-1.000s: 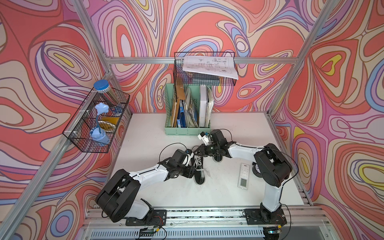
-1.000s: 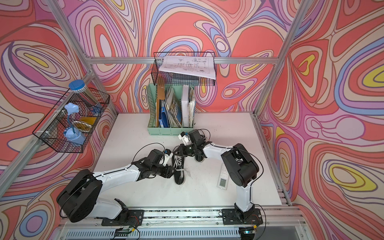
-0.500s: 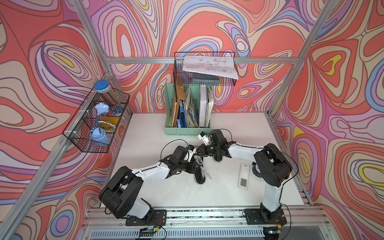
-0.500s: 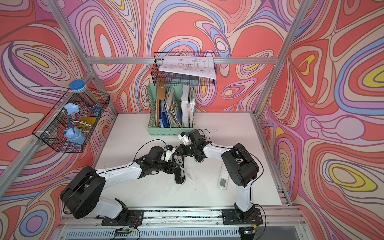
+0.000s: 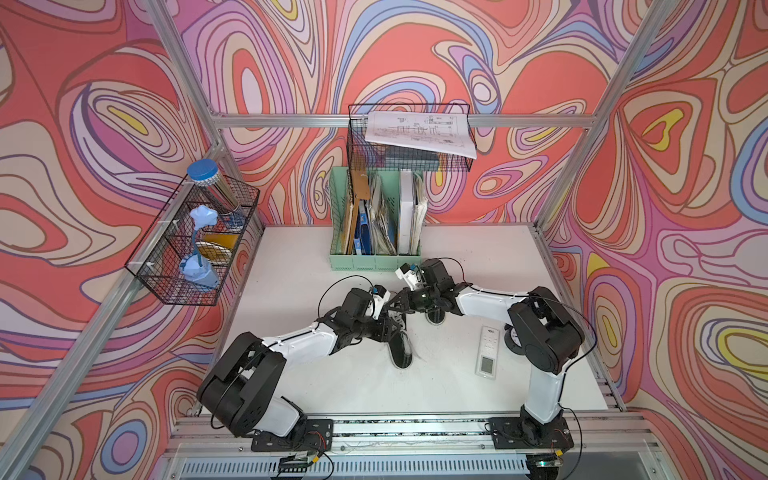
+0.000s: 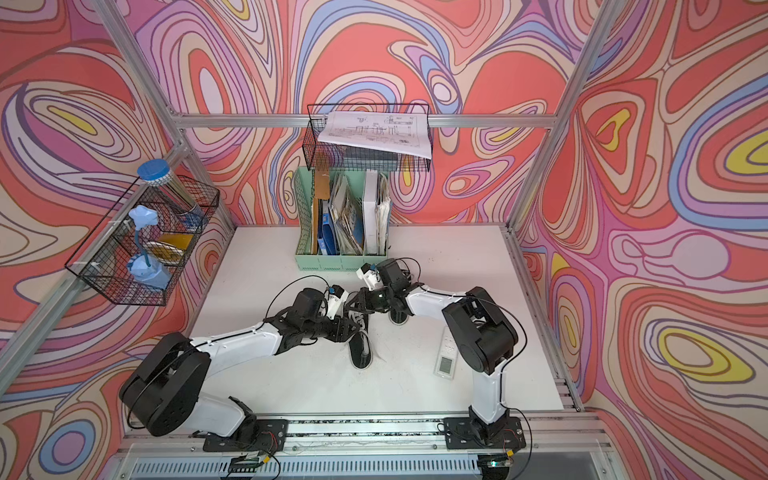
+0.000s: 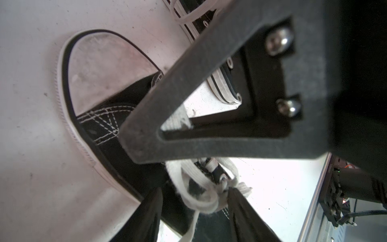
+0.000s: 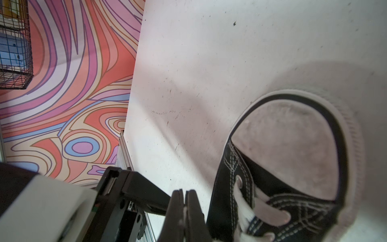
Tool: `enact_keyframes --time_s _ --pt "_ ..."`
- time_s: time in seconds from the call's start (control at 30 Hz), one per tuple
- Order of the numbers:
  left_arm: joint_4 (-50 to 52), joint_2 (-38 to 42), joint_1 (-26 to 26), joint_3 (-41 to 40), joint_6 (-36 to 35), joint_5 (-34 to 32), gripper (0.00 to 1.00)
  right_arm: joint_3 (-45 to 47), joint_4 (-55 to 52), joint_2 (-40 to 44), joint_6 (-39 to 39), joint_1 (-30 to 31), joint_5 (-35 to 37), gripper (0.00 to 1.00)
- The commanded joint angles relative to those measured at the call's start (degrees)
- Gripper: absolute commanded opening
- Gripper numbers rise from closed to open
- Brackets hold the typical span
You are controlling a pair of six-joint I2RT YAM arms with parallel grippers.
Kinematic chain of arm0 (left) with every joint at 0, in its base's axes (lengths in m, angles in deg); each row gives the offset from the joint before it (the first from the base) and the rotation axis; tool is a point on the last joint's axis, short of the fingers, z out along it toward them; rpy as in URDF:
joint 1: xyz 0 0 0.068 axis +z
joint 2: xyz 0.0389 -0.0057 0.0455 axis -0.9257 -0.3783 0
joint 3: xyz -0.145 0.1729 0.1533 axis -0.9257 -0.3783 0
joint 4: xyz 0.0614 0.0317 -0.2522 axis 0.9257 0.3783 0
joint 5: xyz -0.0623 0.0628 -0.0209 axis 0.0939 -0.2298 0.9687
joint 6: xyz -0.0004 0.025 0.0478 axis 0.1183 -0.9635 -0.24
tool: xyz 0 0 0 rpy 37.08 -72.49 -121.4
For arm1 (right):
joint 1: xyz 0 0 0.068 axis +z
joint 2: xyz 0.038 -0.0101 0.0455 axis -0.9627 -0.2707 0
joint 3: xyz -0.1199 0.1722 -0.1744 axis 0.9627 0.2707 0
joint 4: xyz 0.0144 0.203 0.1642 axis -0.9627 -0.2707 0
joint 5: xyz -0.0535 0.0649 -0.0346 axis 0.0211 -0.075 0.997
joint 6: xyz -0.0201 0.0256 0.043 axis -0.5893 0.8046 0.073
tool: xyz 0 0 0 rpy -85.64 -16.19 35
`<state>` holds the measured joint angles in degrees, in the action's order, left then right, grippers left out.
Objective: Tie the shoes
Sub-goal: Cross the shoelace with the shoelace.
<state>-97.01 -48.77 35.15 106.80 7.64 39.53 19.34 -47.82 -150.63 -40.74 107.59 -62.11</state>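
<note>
Two shoes point(image 5: 402, 349) close together mid-surface point(image 5: 436, 386), near one being tied. With right fingers point(image 8: 177, 211) clamped on the lace point(image 7: 196, 184), shut the parted left fingers point(image 7: 149, 215) low on its loop, then pull apart evenly without dragging the shoe

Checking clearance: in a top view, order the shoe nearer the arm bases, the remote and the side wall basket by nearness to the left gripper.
1. Shoe, directly at the left gripper.
2. Remote, off to its right.
3. Wall basket, mounted high, far left.
</note>
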Motion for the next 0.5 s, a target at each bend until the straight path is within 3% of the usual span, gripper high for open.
enact_keyframes --time_s 0.0,0.3,0.47 --pt "-2.29 1.21 0.41 -0.97 0.34 1.65 0.61 -1.23 0.38 -0.30 -0.57 -0.08 -0.45 0.00" --pt "-4.50 4.55 0.45 -3.43 0.54 3.81 0.75 -0.97 1.08 -0.26 -0.23 -0.08 -0.45 0.00" --pt "-4.09 3.65 0.45 -3.63 0.64 0.38 0.75 -0.76 1.17 -0.04 -0.18 -0.09 -0.54 0.00"
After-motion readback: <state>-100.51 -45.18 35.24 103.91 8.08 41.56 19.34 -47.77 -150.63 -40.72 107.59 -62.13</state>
